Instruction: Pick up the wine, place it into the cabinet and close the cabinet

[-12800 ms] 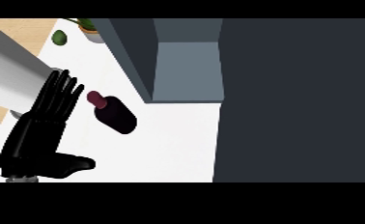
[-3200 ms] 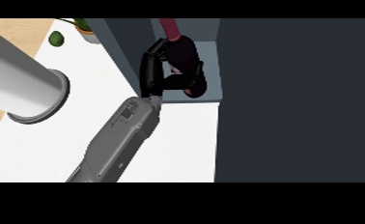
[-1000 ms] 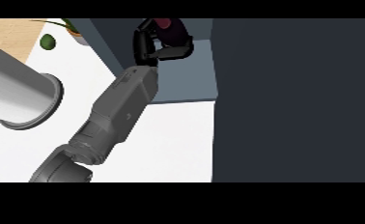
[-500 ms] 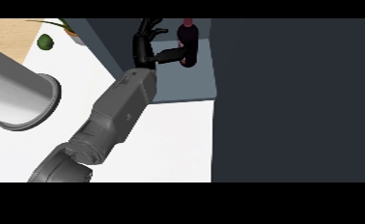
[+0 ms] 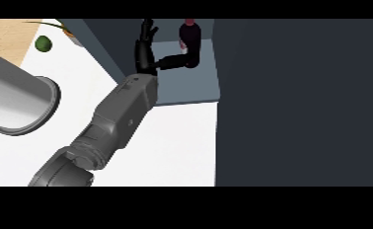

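Left hand (image 5: 146, 50) has just let go, fingers now straight and spread, leaving the wine (image 5: 191, 38) upright in the cabinet (image 5: 197, 87) just right of its thumb, so only closing remains.

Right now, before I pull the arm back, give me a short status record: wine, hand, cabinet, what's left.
wine bottle: inside the cabinet, towards its back, looks upright
left hand: inside the cabinet, left of the bottle; fingers straight, thumb stretched towards the bottle's lower part
grip: open, nothing curled round the bottle
cabinet: open, its floor bare in front of the bottle
door: dark panel at the view's right, not yet closed
left to do: withdraw the hand, close the door
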Robot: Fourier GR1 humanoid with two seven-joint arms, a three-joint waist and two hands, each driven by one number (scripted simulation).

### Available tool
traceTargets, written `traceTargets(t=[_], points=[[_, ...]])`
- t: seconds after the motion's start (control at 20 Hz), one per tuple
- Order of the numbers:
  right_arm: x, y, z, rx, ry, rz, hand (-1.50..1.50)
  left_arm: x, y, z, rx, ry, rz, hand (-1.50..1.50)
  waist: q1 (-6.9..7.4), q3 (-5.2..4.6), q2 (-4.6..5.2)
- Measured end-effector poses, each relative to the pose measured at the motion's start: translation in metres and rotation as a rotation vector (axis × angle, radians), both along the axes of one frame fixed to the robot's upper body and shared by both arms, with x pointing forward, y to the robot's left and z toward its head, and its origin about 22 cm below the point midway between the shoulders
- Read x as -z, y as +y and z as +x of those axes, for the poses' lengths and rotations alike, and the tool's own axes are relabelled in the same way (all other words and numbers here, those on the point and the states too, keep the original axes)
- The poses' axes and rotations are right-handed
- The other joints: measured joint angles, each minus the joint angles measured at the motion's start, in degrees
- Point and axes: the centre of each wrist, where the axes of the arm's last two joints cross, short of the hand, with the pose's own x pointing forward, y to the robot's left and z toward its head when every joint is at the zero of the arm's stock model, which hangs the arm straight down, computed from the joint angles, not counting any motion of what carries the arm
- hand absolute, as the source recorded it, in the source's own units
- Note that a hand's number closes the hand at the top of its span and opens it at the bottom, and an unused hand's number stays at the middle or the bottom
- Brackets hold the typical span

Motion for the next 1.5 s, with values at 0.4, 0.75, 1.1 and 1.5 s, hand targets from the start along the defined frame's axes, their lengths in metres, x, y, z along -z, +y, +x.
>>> traceTargets(t=[0.4,0.75,1.1,1.5], points=[[-0.0032,0.0029,0.0020,-0.004,-0.002,0.012,-1.50,0.0038,0.0004,-0.0023,-0.015,-0.039,-0.011,-1.50,-0.02,0.03,0.01],[0.0011,0.0046,0.0006,-0.020,-0.003,0.017,-1.50,0.0050,0.0012,-0.0029,0.030,-0.073,-0.030,-1.50,-0.12,0.06,0.00],[0.0048,0.0066,-0.0022,-0.031,0.009,0.022,-1.50,0.0074,0.0018,-0.0042,0.085,-0.082,-0.046,-1.50,-0.09,-0.04,-0.08],[-0.0002,0.0041,0.0011,-0.018,0.006,0.008,-1.50,0.0081,0.0014,-0.0050,0.152,-0.098,-0.070,-1.50,0.03,-0.13,-0.15]])
